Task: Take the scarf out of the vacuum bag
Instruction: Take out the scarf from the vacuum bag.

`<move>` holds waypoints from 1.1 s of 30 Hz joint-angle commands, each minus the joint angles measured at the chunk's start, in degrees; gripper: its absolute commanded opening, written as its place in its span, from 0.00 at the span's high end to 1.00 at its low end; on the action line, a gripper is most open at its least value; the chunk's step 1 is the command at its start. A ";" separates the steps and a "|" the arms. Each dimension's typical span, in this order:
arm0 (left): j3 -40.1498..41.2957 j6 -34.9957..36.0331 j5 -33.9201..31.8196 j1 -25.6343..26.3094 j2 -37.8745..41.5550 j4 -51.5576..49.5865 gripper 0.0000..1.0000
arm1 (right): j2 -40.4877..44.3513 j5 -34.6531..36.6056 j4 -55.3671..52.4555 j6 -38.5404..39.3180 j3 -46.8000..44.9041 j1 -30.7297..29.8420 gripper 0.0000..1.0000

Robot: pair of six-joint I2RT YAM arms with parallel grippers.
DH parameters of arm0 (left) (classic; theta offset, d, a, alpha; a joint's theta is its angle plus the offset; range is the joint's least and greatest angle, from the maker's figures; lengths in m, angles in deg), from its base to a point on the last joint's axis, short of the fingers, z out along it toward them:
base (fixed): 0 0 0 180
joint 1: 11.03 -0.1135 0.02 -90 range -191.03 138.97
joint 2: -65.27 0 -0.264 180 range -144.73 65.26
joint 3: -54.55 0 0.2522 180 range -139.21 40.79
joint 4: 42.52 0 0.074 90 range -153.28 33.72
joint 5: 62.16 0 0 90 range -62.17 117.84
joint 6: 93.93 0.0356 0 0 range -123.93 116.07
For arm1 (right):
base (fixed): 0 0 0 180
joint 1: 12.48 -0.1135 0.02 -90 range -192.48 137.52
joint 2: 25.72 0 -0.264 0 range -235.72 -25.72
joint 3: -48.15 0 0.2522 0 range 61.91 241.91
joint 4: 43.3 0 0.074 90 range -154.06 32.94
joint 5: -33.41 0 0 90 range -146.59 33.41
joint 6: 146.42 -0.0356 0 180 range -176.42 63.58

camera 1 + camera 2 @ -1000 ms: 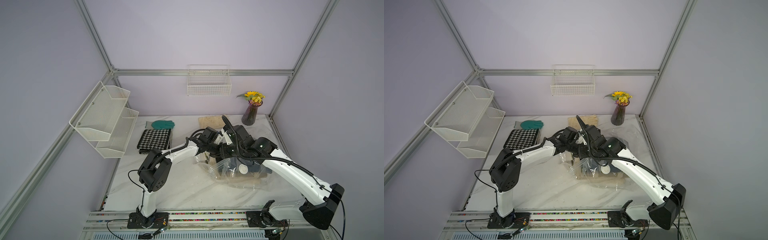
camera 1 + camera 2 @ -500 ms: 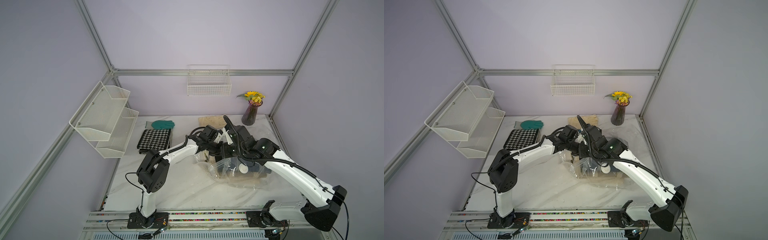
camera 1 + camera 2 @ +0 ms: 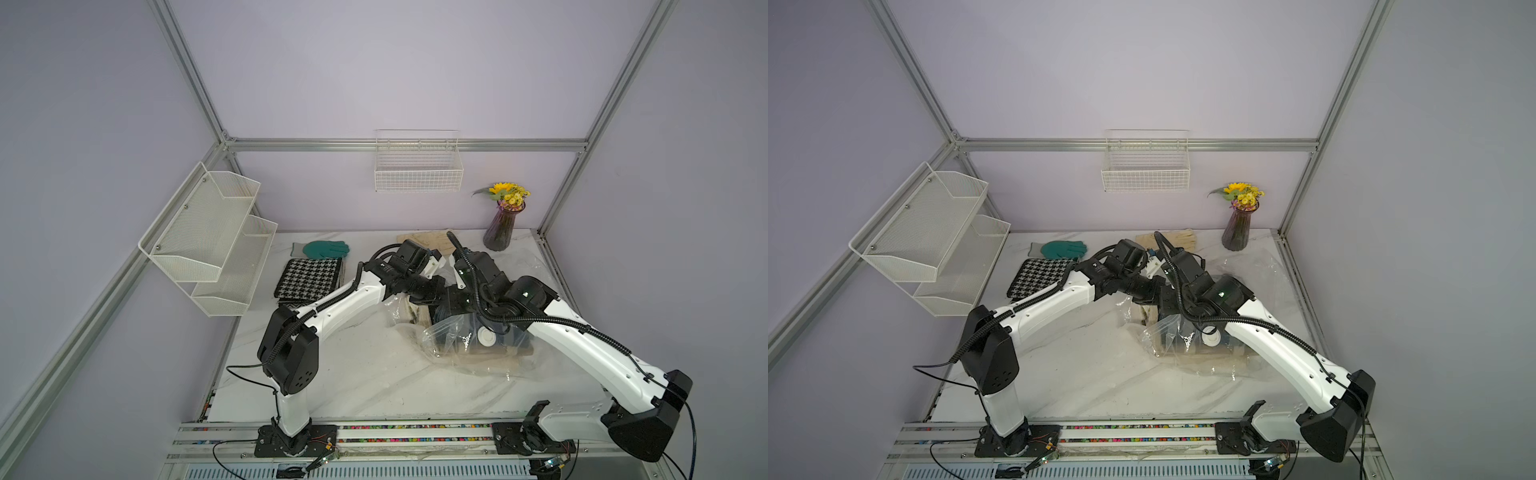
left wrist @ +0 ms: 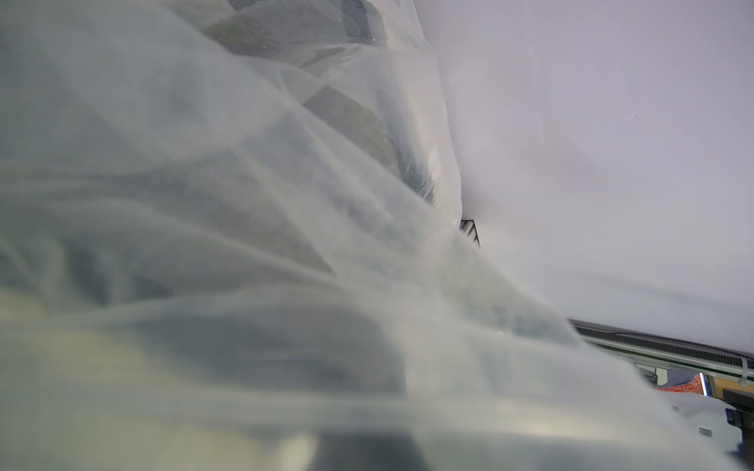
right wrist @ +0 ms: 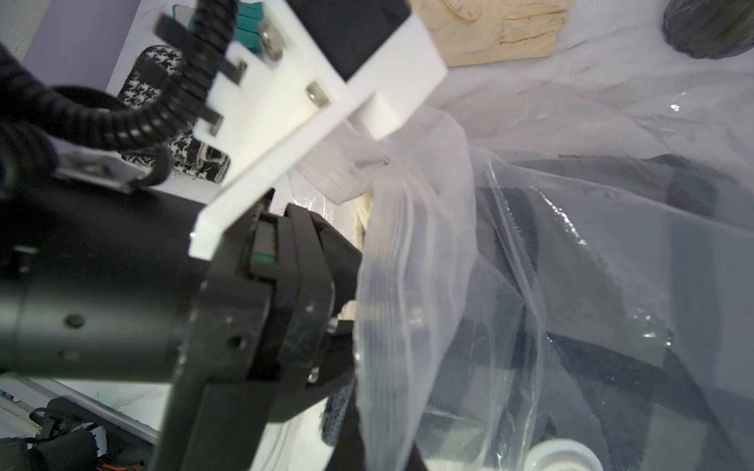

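Observation:
The vacuum bag (image 3: 471,351), clear crinkly plastic with a round white valve cap (image 3: 487,336), lies right of the table's middle in both top views. Inside it shows the scarf (image 5: 612,310), dark with pale bands. Both grippers meet at the bag's mouth on its far left side. My left gripper (image 3: 434,297) is shut, its jaws gripping the scarf. In the left wrist view the bag's film (image 4: 245,204) covers nearly everything and hides the jaws. My right gripper (image 5: 379,444) is shut on a bunched strip of the mouth's edge.
A houndstooth cloth (image 3: 309,279) and a green glove (image 3: 326,248) lie at the back left. Beige gloves (image 3: 428,241) and a vase of flowers (image 3: 503,228) stand at the back. A wire basket (image 3: 417,166) hangs on the rear wall and a mesh shelf rack (image 3: 208,241) on the left wall.
The left wrist has lifted slightly and the left arm's elbow has swung a little outward. Both grippers stay shut at the bag's mouth.

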 commanded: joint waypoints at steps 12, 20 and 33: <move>4.77 9.49 -2.23 -5.08 8.45 -9.21 1.00 | -0.65 2.04 -0.88 -0.57 -0.92 0.93 0.95; 7.05 13.57 -5.37 -8.39 10.55 -15.29 1.00 | -0.63 0.96 0.11 1.05 -2.11 1.00 0.95; 8.06 18.29 -9.82 -14.87 11.73 -24.24 1.00 | -0.81 -0.42 1.55 1.53 -4.04 1.00 0.95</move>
